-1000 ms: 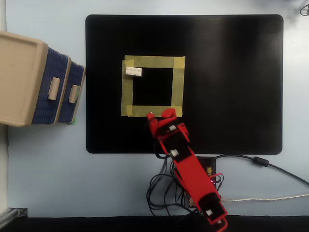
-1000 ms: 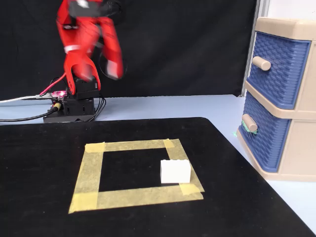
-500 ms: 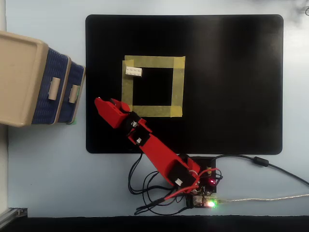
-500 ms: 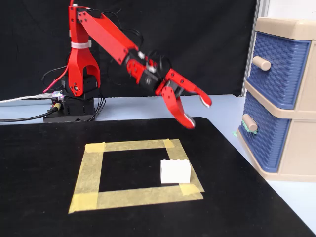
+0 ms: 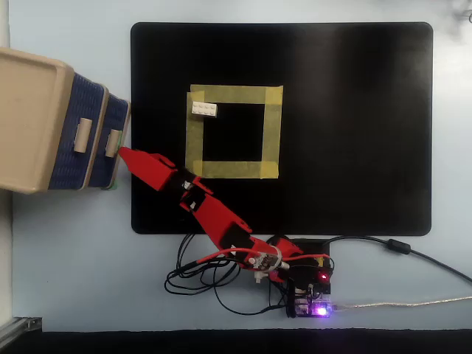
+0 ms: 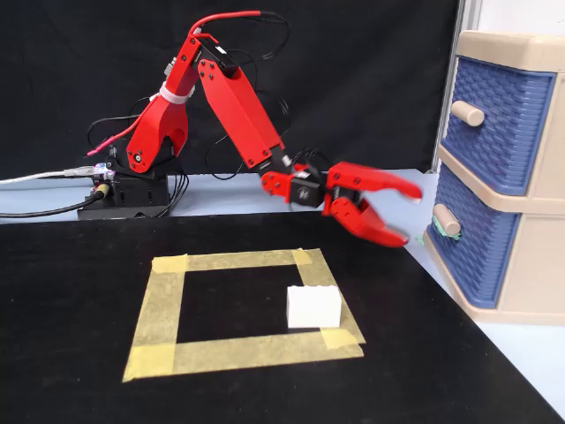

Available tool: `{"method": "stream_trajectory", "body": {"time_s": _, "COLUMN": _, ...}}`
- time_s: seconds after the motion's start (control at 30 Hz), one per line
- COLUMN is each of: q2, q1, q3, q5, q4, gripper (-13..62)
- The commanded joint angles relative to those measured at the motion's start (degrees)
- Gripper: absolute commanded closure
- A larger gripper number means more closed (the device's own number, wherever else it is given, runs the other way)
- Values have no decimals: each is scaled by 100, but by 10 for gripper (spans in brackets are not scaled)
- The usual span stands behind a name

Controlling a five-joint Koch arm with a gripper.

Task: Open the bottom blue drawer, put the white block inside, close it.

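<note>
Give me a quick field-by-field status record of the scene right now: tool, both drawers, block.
tool: open, empty, in the air just short of the drawer fronts, pointing at them
bottom blue drawer: closed, handle not touched
upper blue drawer: closed
white block: on the black mat, at a corner of the yellow tape square, overlapping the tape
task progress: drawer not yet opened, block not yet picked up
</note>
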Motion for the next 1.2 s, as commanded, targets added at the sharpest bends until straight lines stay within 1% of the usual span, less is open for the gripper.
{"method": "stream_trajectory", "body": {"time_s": 0.0, "q2": 123, "q1": -44, "q3": -387, "q5": -378, "q4": 158, "gripper": 158}}
{"method": "stream_trajectory", "body": {"time_s": 0.33, "q2": -984, "q1": -149, "q3": -1907, "q5": -325, "q4": 457, "gripper": 163}}
{"method": "stream_trajectory", "body": {"time_s": 0.43, "q2": -993, "q1": -176, "q3": -1934, "q5": -325, "q4": 940, "gripper": 206}}
{"method": "stream_trajectory", "body": {"time_s": 0.5, "q2": -932, "q1": -193, "q3": -1916, "q5": -325, "q4": 1494, "gripper": 287}}
{"method": "stream_trajectory", "body": {"time_s": 0.57, "q2": -844, "q1": -193, "q3": -1854, "q5": -343, "q4": 1890, "gripper": 386}}
{"method": "stream_trajectory", "body": {"time_s": 0.6, "q2": -773, "q1": -185, "q3": -1740, "q5": -378, "q4": 2127, "gripper": 470}}
{"method": "stream_trajectory", "body": {"time_s": 0.67, "q2": -598, "q1": -149, "q3": -1362, "q5": -404, "q4": 2312, "gripper": 575}}
{"method": "stream_trajectory", "body": {"time_s": 0.77, "q2": 105, "q1": 44, "q3": -158, "q5": -422, "q4": 2294, "gripper": 574}}
{"method": "stream_trajectory", "body": {"time_s": 0.87, "q2": 1213, "q1": 387, "q3": 1477, "q5": -404, "q4": 2180, "gripper": 574}}
{"method": "stream_trajectory", "body": {"time_s": 1.0, "q2": 1837, "q1": 536, "q3": 2399, "q5": -352, "q4": 2118, "gripper": 570}}
{"method": "stream_trajectory", "body": {"time_s": 1.03, "q2": 1907, "q1": 606, "q3": 2487, "q5": -334, "q4": 2127, "gripper": 521}}
{"method": "stream_trajectory", "body": {"time_s": 1.07, "q2": 1916, "q1": 642, "q3": 2461, "q5": -325, "q4": 2109, "gripper": 433}}
{"method": "stream_trajectory", "body": {"time_s": 1.13, "q2": 1925, "q1": 677, "q3": 2426, "q5": -299, "q4": 2101, "gripper": 217}}
{"method": "stream_trajectory", "body": {"time_s": 1.17, "q2": 1934, "q1": 650, "q3": 2373, "q5": -290, "q4": 2092, "gripper": 162}}
